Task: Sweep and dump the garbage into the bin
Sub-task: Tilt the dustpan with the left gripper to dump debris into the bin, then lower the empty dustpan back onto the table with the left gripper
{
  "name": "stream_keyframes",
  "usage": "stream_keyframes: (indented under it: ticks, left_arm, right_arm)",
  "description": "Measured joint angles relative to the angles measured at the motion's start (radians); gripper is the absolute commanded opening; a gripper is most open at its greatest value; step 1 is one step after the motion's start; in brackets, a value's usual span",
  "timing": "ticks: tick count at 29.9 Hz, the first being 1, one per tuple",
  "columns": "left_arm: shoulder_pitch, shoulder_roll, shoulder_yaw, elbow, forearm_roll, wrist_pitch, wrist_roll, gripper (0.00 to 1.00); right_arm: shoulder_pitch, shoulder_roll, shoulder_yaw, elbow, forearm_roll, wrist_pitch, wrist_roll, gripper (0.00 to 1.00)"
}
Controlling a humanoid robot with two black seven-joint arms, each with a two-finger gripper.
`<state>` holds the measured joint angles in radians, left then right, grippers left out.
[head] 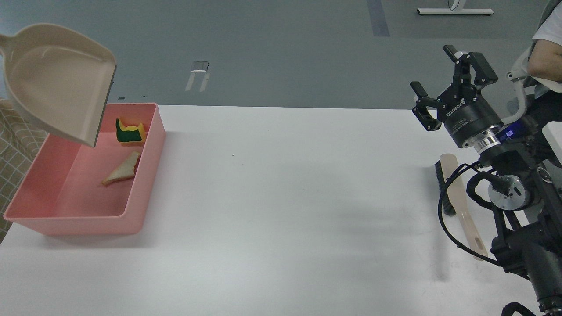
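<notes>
Right hand [439,83] is hovering spread and empty; dustpan [57,83] is tipping over the pink bin [145,184], left hand unseen.

a white table [281,210] carries everything. on its far left corner sits the pink bin [145,184], its long side running away from the robot. near the right edge, well apart from the bin, a beige brush [459,193] lies flat, dark bristles toward the left, handle pointing at the near edge, partly hidden by the arm.
</notes>
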<state>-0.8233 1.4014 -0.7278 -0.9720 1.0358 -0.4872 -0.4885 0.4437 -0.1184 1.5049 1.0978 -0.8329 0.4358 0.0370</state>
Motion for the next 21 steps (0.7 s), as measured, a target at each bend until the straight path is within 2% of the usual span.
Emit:
stream_keyframes:
  ticks: [6, 13, 21]
  left_arm:
    - [-0.124, -0.066, -0.001, -0.002, -0.084, -0.001, 0.039, 0.0]
    - [-0.131, -0.239, 0.006, -0.054, -0.162, 0.001, 0.095, 0.0]
    - [-0.107, -0.483, 0.03, -0.053, -0.164, 0.083, 0.109, 0.0]
  right_arm:
    - [-0.002, -0.022, 0.02, 0.002, 0.0, -0.003, 0.0, 0.96]
    - [0.008, -0.029, 0.068, -0.007, 0.0, -0.013, -0.001, 1.0]
    - [0.098, -0.034, 0.072, -0.078, -0.001, -0.033, -0.003, 1.0]
